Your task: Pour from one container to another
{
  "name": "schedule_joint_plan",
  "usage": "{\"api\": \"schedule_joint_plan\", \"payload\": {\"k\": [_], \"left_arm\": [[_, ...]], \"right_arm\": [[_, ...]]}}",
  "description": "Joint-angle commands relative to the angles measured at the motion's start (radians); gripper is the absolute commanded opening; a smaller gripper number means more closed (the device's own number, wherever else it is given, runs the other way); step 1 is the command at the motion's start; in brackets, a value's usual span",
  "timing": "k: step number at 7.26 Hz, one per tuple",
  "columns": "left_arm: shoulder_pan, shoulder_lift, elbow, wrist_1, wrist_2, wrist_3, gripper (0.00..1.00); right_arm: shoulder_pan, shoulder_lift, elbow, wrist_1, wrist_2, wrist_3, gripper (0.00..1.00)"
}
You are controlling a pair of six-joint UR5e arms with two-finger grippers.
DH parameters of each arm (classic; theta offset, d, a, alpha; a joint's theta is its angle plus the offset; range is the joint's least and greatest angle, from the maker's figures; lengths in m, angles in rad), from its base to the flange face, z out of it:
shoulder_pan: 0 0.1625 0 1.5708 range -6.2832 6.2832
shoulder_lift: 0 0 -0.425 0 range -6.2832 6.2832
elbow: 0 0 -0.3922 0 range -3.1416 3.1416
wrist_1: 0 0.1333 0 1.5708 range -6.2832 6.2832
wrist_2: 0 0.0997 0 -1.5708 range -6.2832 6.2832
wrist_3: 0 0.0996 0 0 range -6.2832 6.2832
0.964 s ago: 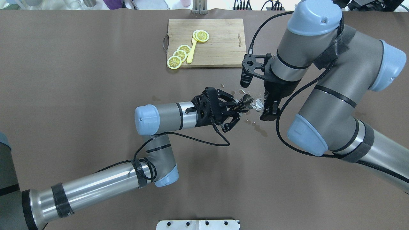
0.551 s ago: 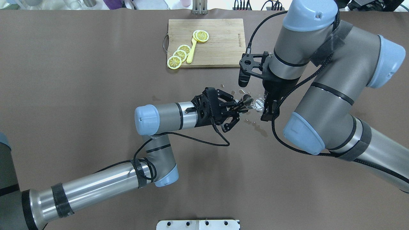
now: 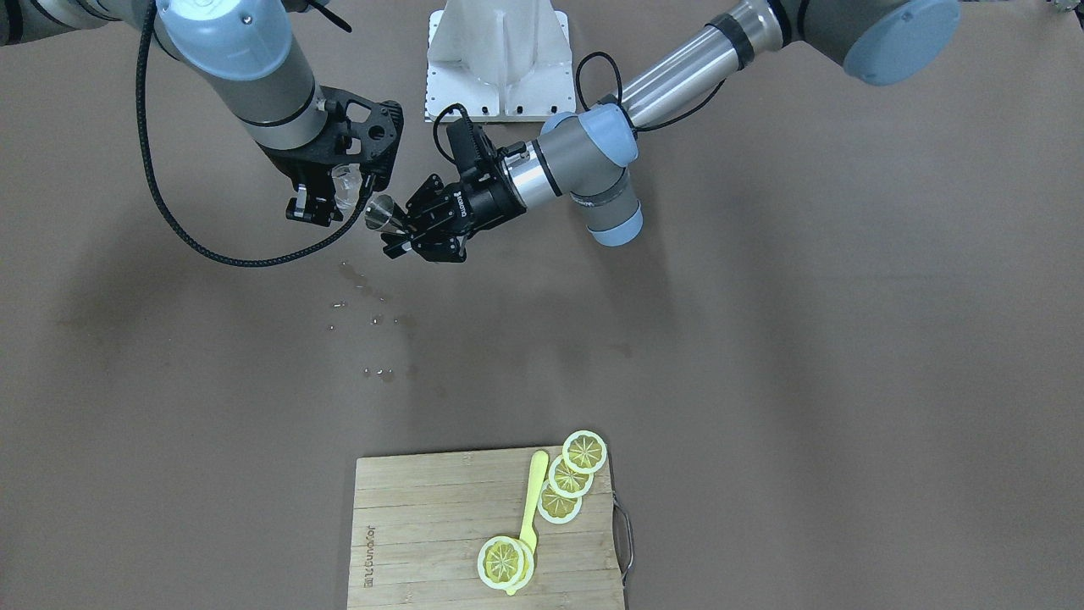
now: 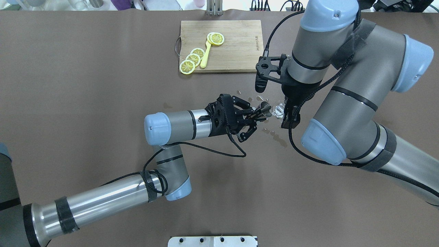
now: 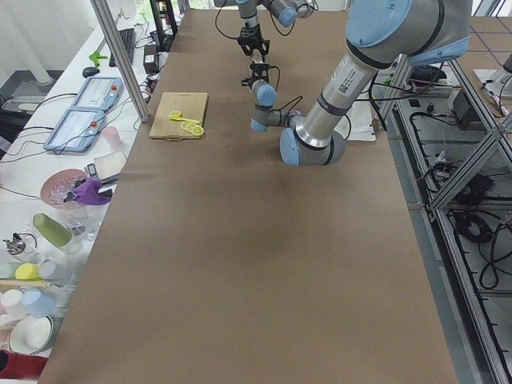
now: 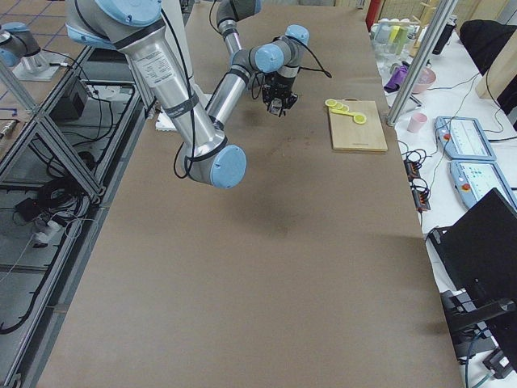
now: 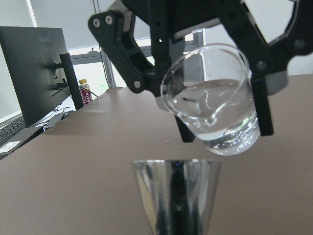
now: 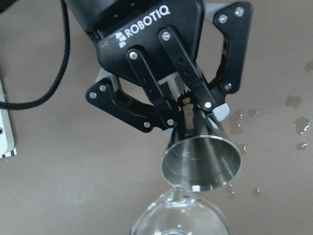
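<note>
Steel jigger (image 8: 201, 164) between left gripper's (image 8: 190, 102) jaws

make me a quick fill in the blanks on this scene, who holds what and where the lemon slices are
1. The left gripper is shut on the metal ____.
2. The right gripper is shut on the clear ____, which has liquid in it.
3. The lemon slices lie on the wooden ____.

Missing words: jigger; glass cup; cutting board.
</note>
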State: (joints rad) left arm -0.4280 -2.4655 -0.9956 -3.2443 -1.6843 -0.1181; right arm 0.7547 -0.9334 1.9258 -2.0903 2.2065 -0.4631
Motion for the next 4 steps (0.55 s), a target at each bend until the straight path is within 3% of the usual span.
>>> {"api": "schedule_joint_plan", "payload": {"k": [1, 4], "left_arm": [[0.000, -0.001, 0.000, 0.000, 0.000, 0.000, 0.00], [0.000, 0.000, 0.000, 0.000, 0.002, 0.000, 0.00]], "right_arm": [[0.000, 0.004, -0.004, -0.013, -0.016, -0.003, 0.00], [0.000, 0.021, -0.014, -0.027, -0.033, -0.012, 0.00]]}}
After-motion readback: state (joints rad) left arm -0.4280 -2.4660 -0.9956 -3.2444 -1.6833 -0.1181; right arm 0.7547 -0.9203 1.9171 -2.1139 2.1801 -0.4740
